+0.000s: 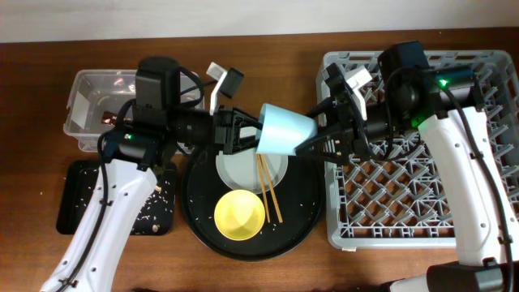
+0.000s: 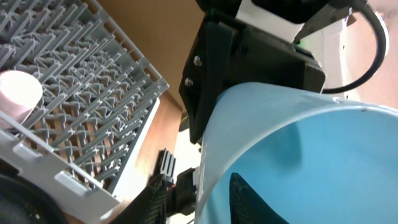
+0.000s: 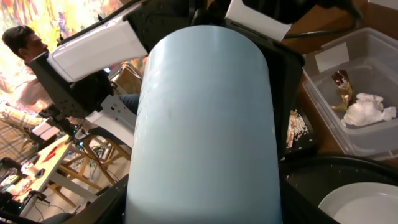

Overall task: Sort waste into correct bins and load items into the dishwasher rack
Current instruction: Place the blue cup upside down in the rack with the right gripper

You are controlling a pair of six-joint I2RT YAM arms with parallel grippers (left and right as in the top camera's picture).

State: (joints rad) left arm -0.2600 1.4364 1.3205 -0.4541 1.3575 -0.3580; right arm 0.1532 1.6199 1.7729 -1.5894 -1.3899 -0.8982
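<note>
Far left: shallow black tray (image 1: 77, 174) w/ crumbs (image 1: 154, 203) scattered in it. Behind it is the clear tub (image 1: 81, 85), w/ the snack wrapper (image 3: 342, 84) and white tissue (image 3: 367, 111) lying inside, so that waste looks sorted. Next, my left gripper (image 1: 246, 130) is opening at the rim of the light-blue cup (image 1: 285, 130), w/ one finger (image 2: 249, 199) inside the wall. The cup hangs in the air above the round black tray (image 1: 308, 219), over the grey plate (image 1: 239, 170). The wooden chopsticks (image 1: 270, 195) lie across that plate and the yellow bowl (image 1: 238, 215) sits just in front. The cup lies on its side, long axis running left-right: mouth toward my left gripper, base toward my right gripper (image 1: 324, 142), which meets it from the rack side. Wrist view shows the cup wall filling the gap btwn the right jaws. They've closed on it. Far right: dishwasher rack (image 1: 405, 203), pink cup (image 2: 20, 93) already sitting in it. My read is that this is a handover. The right arm is the nearer one to the rack, so it should take the cup, and the left can let go now that the right has closed on it.
</note>
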